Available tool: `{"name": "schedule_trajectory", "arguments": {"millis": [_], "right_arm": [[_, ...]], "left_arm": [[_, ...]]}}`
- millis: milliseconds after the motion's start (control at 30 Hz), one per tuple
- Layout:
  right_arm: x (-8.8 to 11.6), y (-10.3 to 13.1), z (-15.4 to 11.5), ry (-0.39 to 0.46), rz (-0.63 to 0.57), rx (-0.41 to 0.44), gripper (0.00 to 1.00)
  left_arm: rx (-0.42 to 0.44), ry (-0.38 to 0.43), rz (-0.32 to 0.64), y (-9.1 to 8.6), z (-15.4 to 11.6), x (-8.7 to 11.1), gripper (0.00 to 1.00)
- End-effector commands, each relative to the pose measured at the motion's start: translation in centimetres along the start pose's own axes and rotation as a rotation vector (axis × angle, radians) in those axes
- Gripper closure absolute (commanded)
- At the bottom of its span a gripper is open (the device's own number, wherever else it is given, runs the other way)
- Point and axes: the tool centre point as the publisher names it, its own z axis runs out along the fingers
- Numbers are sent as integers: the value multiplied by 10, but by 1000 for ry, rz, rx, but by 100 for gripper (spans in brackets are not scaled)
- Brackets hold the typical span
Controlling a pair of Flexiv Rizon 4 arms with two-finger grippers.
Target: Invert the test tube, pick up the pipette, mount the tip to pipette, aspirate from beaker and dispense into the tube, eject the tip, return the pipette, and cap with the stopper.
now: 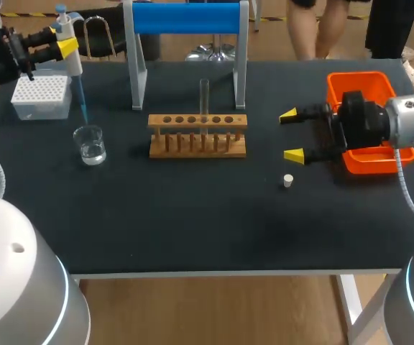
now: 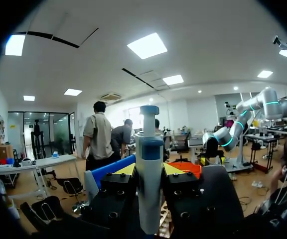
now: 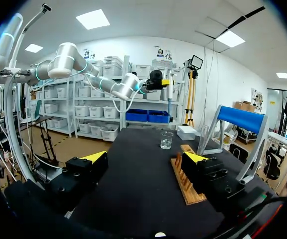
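My left gripper (image 1: 62,44) is at the far left of the table, shut on the white and blue pipette (image 1: 69,54), which hangs upright. The pipette's blue tip (image 1: 82,100) ends just above the rim of the glass beaker (image 1: 90,145), which holds clear liquid. In the left wrist view the pipette (image 2: 149,184) stands between the yellow fingertips (image 2: 126,169). The test tube (image 1: 204,97) stands upright in the wooden rack (image 1: 198,136). The white stopper (image 1: 287,180) lies on the table near my right gripper (image 1: 293,135), which is open and empty.
A white tip box (image 1: 42,97) sits behind the beaker at the far left. The blue-topped pipette stand (image 1: 185,21) rises behind the rack. An orange bin (image 1: 369,162) lies under my right arm at the right edge.
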Motion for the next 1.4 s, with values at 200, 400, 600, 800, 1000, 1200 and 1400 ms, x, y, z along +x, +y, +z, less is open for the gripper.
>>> {"name": "schedule_trajectory", "arguments": {"millis": [200, 400, 600, 800, 1000, 1200, 1400], "right_arm": [[1, 1, -1, -1, 0, 3, 0], [1, 1, -1, -1, 0, 3, 0], [1, 1, -1, -1, 0, 3, 0], [1, 1, -1, -1, 0, 3, 0], [11, 12, 27, -60, 6, 58, 0], [21, 19, 84, -68, -33, 161, 0], [28, 22, 146, -40, -28, 202, 0]], "left_arm": [[4, -7, -4, 1, -3, 2, 100], [4, -7, -4, 1, -3, 2, 100], [4, -7, -4, 1, -3, 2, 100], [4, -7, -4, 1, -3, 2, 100], [4, -7, -4, 1, -3, 2, 100], [4, -7, -4, 1, -3, 2, 100], [4, -7, -4, 1, -3, 2, 100]]}}
